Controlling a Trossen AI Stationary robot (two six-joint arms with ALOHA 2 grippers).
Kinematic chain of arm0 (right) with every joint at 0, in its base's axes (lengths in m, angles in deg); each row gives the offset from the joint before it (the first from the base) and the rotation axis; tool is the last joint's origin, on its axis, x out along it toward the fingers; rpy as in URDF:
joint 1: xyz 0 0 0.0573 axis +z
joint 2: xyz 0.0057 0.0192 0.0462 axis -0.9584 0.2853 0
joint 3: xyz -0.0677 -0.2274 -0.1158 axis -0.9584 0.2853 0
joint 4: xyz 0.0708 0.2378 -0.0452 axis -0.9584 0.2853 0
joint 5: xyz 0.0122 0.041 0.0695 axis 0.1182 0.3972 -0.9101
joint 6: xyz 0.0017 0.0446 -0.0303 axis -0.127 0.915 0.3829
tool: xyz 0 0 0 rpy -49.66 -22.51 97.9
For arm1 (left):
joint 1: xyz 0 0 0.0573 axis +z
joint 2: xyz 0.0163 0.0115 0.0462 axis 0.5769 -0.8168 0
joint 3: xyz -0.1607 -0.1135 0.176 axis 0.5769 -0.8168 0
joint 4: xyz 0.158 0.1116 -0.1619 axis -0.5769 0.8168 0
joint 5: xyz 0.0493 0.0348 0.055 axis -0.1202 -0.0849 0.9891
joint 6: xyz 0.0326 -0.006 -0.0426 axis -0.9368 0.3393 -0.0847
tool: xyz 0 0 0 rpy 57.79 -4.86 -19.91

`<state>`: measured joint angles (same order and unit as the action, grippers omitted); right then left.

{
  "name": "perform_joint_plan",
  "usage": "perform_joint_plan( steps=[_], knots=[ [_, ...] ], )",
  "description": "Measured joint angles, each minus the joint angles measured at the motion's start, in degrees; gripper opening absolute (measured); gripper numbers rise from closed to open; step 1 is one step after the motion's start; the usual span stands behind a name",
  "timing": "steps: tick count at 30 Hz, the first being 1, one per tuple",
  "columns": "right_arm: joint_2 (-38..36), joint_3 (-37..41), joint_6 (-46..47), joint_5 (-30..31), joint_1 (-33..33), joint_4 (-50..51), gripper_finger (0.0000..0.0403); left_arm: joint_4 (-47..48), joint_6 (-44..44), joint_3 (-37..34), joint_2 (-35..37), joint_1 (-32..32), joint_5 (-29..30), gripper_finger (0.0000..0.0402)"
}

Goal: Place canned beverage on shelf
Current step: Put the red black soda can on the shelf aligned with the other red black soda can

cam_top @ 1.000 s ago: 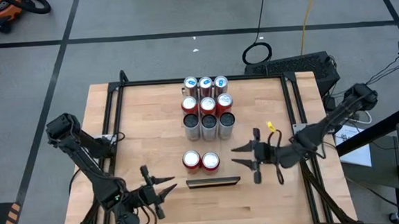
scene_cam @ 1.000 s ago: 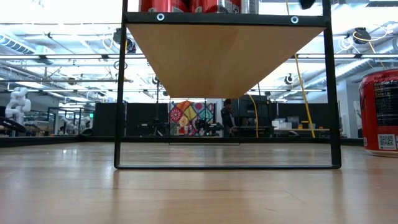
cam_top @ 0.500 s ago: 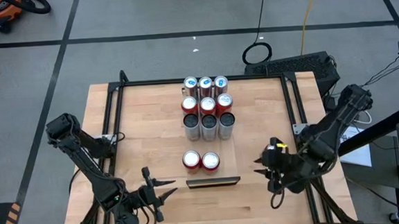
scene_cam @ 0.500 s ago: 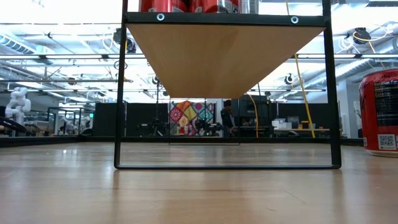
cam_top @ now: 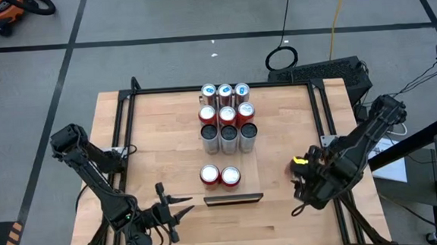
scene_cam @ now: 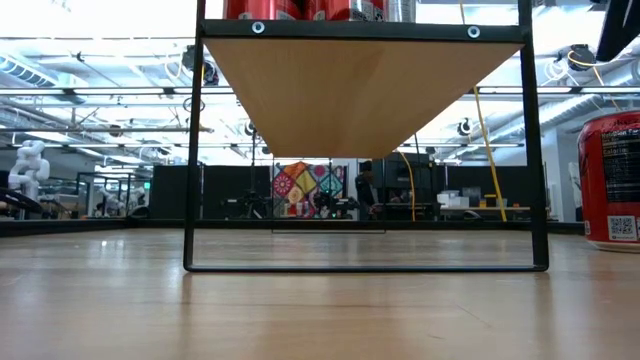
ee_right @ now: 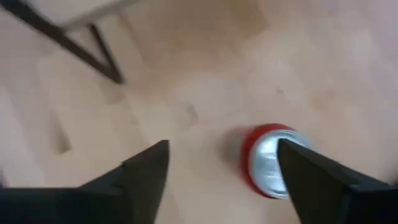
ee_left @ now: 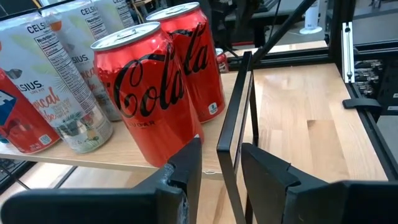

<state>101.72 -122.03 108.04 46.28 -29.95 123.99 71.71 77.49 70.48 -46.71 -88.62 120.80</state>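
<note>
The shelf point(cam_top: 232, 158) is a pale wood panel on a black frame, with several cans on its far part and two red cans point(cam_top: 219, 175) near its dark near end. Its underside shows in the low view point(scene_cam: 360, 90). A loose red can point(ee_right: 270, 163) stands upright on the table right of the shelf and also shows in the low view point(scene_cam: 612, 180). My right gripper point(ee_right: 230, 180) is open, points down above this can and touches nothing. My left gripper point(cam_top: 184, 210) is open at the near left, level, pointing at the shelf; the frame's post point(ee_left: 233, 137) shows between its fingers.
The black frame rail point(cam_top: 216, 88) borders the table's far, left and right sides. White-labelled cans point(ee_left: 68, 81) stand behind the two red cans on the shelf. Bare tabletop point(cam_top: 159, 149) lies left of the shelf and in front of it.
My right gripper has drawn back from beside the shelf toward the table's right and near edges and has tipped from level to pointing down over the loose red can. It has stayed open. The cans and the shelf have not moved.
</note>
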Motion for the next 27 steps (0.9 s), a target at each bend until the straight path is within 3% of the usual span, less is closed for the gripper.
perform_joint_plan(
  steps=[4,8,21,27],
  knots=[
    [0.0,0.3,0.9,1.5,-0.8,5.1,0.0322,0.0,0.1,0.0,0.0,0.0,0.0,0.0114],
    [-1.4,0.3,2.6,1.7,-1.5,7.7,0.0357,0.0,1.2,0.0,0.0,0.0,-0.6,0.0114],
    [-5.8,0.3,-5.0,0.1,-2.3,8.1,0.0364,0.0,1.6,0.0,0.0,0.1,-0.7,0.0114],
    [-5.9,5.1,-6.9,-2.9,-4.1,6.1,0.0364,0.0,1.6,0.0,0.0,0.1,-0.7,0.0114]
  ],
)
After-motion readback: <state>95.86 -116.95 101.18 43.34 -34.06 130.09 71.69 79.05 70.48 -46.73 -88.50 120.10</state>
